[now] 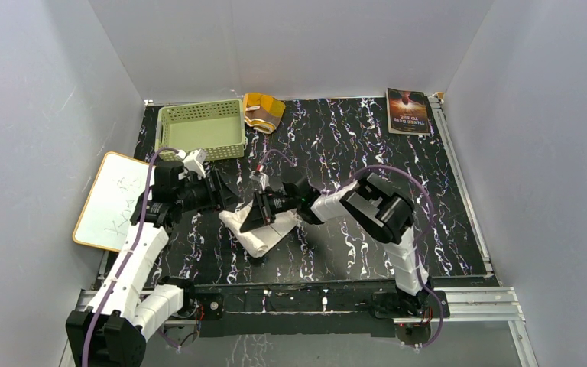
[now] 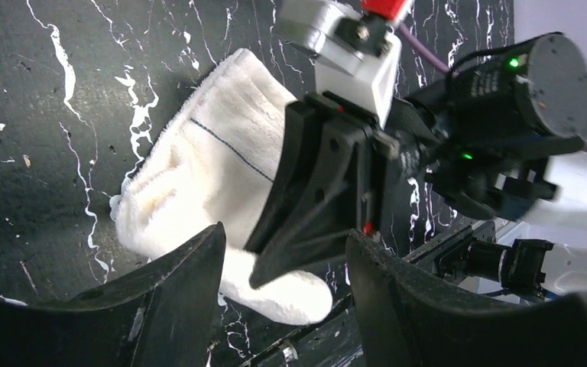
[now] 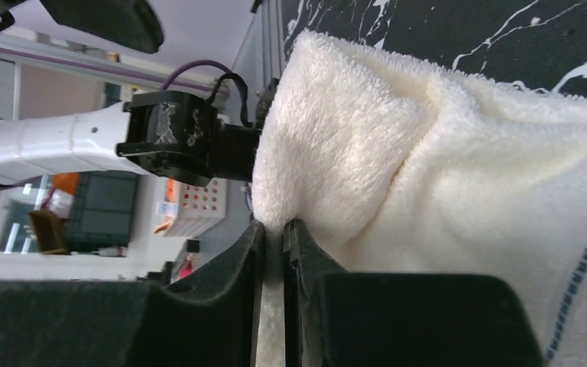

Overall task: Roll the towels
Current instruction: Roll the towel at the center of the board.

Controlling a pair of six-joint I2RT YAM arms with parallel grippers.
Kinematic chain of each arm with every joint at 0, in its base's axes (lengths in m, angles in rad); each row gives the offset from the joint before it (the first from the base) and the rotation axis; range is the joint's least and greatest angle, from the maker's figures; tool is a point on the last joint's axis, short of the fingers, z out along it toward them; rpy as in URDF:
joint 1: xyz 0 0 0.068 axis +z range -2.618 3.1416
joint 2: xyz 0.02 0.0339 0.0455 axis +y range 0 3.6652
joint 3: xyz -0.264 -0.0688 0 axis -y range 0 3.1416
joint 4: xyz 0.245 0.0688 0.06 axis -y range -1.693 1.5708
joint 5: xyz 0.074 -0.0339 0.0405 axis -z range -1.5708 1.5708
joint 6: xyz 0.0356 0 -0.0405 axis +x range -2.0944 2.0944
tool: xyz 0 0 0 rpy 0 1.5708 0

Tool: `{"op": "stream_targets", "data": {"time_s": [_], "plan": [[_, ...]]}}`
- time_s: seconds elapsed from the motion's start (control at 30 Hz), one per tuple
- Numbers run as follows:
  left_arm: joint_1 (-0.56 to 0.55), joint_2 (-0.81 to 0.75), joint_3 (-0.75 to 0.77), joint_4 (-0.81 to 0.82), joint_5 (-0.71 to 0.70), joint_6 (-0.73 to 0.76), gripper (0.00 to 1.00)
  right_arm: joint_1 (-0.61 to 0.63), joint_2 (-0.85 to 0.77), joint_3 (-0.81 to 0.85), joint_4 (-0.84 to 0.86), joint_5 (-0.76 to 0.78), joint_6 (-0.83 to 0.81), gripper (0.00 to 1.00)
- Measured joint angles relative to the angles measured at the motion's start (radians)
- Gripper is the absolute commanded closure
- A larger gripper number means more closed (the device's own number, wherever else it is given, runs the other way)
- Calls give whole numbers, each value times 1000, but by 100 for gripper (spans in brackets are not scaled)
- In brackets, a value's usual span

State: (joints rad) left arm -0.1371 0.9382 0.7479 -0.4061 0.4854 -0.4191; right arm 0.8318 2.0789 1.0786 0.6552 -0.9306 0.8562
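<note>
Arm bases sit at the near edge of the counter (image 1: 428, 199), both arms reaching in toward centre-left

white towel (image 1: 264, 235) lies on the counter a little in from the near edge, centre-left, between the two arms. It is partly bunched up, a loose lump rather than a tight cylinder. One end is a rounded fold, and a thin dark stripe runs across the pile

right gripper (image 3: 273, 229) is clenched on a fold of the white towel. Its fingers are almost touching with a thin layer of cloth pinched between them, and the rest of the towel bulges up past the tips. In the top view it comes in from the right and sits over the far half of the towel

left gripper (image 2: 284, 241) is released, fingers spread wide with nothing between them. It sits just left of the towel, aimed at it and at the right gripper; no fingertip touches the cloth

white board (image 1: 115, 200) with a tan edge lies off to the left beside the left arm, overhanging the counter's left side

Farther back, a green basket (image 1: 201, 128) sits at the far-left corner. patterned towel (image 1: 264, 111), brown with orange-yellow, is in a lump just right of the basket at the far edge; touching or not, can't tell

book (image 1: 407, 112), dark cover, lies flat at the far-right corner, well apart from everything else
</note>
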Motion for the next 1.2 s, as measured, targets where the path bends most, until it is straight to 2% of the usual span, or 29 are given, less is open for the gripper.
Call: {"op": "stream_targets", "data": {"time_s": [0.23, 0.33, 0.43, 0.53, 0.77, 0.93, 1.2], "plan": [[4, -45, -44, 19, 56, -39, 42, -56, 195, -14, 475, -33, 300, 100], [4, -55, -108, 56, 93, -79, 43, -69, 266, -5, 570, -28, 374, 100], [4, -52, -180, 122, 130, -130, 44, -76, 301, -1, 580, -14, 400, 100], [4, -21, -227, 218, 154, -185, 44, -76, 292, 10, 522, 1, 346, 100], [4, 141, -276, 465, 156, -281, 45, -71, 204, 47, 168, 93, 68, 100], [4, 224, -291, 550, 116, -297, 46, -64, 169, 77, -8, 143, -74, 100], [4, 268, -366, 639, -5, -288, 46, -50, 131, 108, -158, 193, -189, 98]]}}
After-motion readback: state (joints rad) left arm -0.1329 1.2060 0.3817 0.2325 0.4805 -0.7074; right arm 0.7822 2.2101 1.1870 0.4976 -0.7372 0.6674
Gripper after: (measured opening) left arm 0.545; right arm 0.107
